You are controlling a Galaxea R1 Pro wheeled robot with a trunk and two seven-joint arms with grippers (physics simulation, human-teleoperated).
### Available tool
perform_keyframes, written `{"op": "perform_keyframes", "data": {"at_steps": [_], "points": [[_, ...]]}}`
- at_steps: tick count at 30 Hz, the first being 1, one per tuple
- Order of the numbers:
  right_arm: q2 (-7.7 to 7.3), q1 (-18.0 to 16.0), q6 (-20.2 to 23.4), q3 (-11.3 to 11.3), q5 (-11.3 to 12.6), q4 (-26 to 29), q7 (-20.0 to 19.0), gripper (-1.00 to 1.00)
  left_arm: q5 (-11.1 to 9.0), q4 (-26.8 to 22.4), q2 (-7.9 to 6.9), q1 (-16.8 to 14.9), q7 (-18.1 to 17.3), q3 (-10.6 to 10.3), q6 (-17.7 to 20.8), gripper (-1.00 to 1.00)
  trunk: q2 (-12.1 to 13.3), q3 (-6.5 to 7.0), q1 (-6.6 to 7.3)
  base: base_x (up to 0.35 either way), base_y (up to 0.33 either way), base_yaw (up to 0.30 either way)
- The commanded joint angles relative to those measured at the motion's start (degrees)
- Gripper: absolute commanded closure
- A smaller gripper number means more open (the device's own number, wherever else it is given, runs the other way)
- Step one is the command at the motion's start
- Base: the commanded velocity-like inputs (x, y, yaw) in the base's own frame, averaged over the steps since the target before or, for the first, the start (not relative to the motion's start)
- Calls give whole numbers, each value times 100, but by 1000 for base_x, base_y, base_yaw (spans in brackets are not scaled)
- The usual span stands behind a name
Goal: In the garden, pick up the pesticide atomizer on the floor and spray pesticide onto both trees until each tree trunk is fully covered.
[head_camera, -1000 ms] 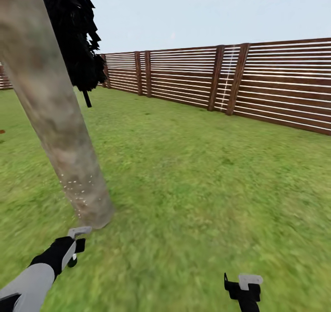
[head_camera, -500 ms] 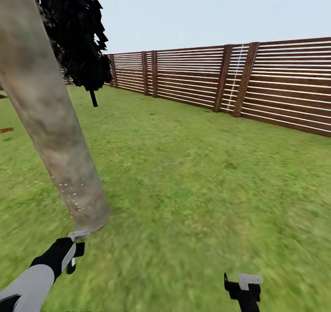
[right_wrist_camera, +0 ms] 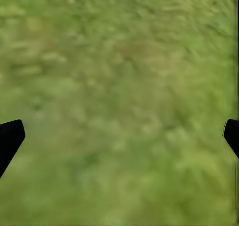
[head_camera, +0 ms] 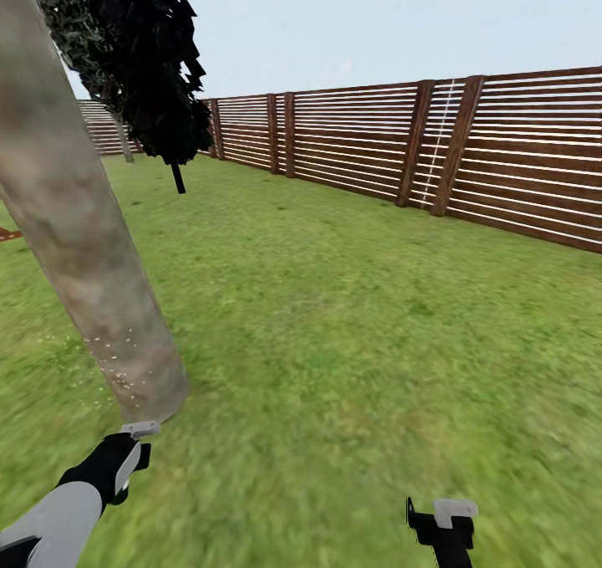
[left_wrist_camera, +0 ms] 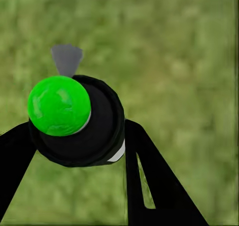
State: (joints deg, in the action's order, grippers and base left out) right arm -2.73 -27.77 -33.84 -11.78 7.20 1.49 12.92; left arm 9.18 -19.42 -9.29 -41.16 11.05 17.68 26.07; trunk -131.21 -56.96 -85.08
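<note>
Tree trunk [head_camera: 84,242] left; open grass [head_camera: 351,317] to fence [head_camera: 468,150].

No text, label, brand, number or sign can be read in any of the views.
</note>
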Motion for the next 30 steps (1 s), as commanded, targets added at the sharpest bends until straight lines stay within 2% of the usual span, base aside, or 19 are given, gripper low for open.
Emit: {"op": "perform_keyframes", "data": {"at_steps": [1, 8, 17, 20, 30], "points": [[0, 0, 0, 1, 0, 0, 0, -100, -1, 0, -1, -2, 0, 16, -3, 100, 0, 0, 0, 100, -273, 0], [1, 0, 0, 1, 0, 0, 0, -100, -12, -8, 6, -2, 2, 31, -5, 100, 0, 0, 0, 101, -273, 24], [1, 0, 0, 1, 0, 0, 0, -100, -15, -9, 6, -4, 9, 42, -5, 100, 0, 0, 0, 162, -240, 266], [1, 0, 0, 1, 0, 0, 0, -100, -28, -9, 6, 1, 11, 50, 0, 100, 0, 0, 0, 304, -69, 213], [5, 0, 0, 1, 0, 0, 0, -100, -30, -9, 6, -1, 6, 47, -5, 100, 0, 0, 0, 334, -15, 26]]}}
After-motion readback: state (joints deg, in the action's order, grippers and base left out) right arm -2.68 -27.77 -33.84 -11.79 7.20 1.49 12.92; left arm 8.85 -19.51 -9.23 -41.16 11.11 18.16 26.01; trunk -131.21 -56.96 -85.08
